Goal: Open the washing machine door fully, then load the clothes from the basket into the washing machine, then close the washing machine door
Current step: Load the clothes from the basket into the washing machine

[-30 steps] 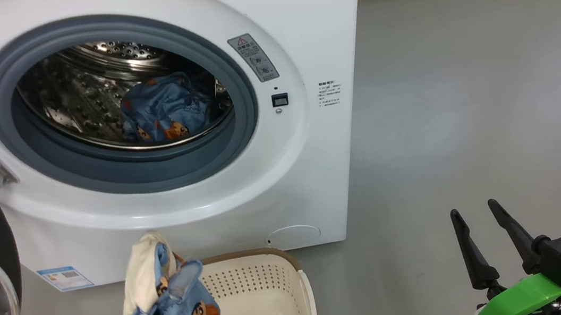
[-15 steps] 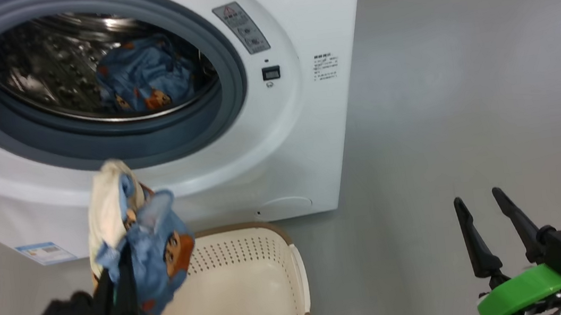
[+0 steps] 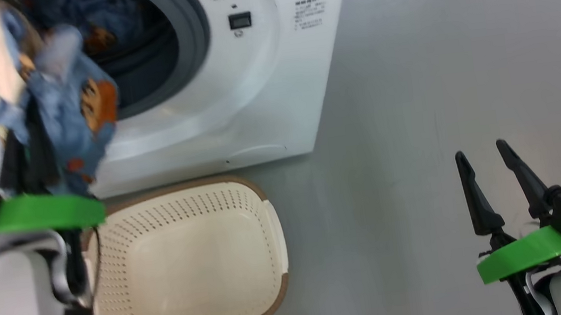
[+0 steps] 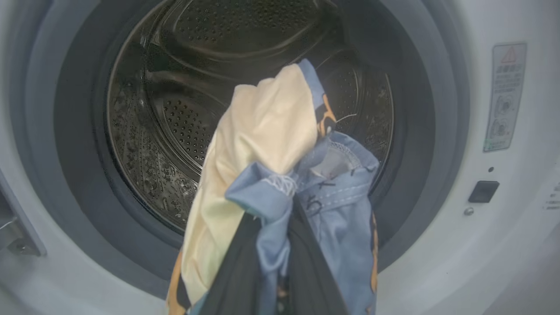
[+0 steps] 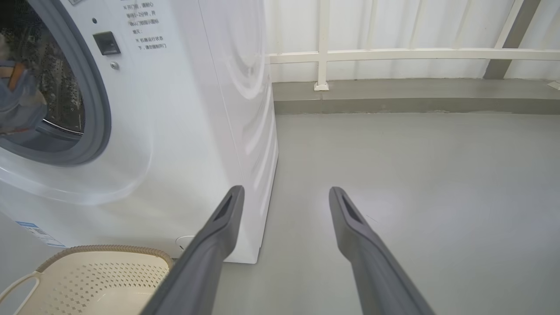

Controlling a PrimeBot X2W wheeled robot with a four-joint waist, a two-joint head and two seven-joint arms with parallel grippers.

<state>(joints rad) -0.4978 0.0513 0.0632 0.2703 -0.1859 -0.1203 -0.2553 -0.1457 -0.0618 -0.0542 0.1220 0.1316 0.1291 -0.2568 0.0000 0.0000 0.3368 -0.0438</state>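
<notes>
Item: limp, crumpled bundle of light-blue bear-printed and cream-white clothes [image 4: 262,131], pinched tight in my left pincer [image 4: 273,211].
Change: raised from just over the cream perforated plastic basket with brown woven-look rim [image 3: 182,186] to the mouth of the boxy white washing machine [image 3: 270,73]. I judge this the last load.
Drum [image 4: 183,122]: dimpled steel.
Right pincer [image 5: 285,191]: spread wide, empty.
</notes>
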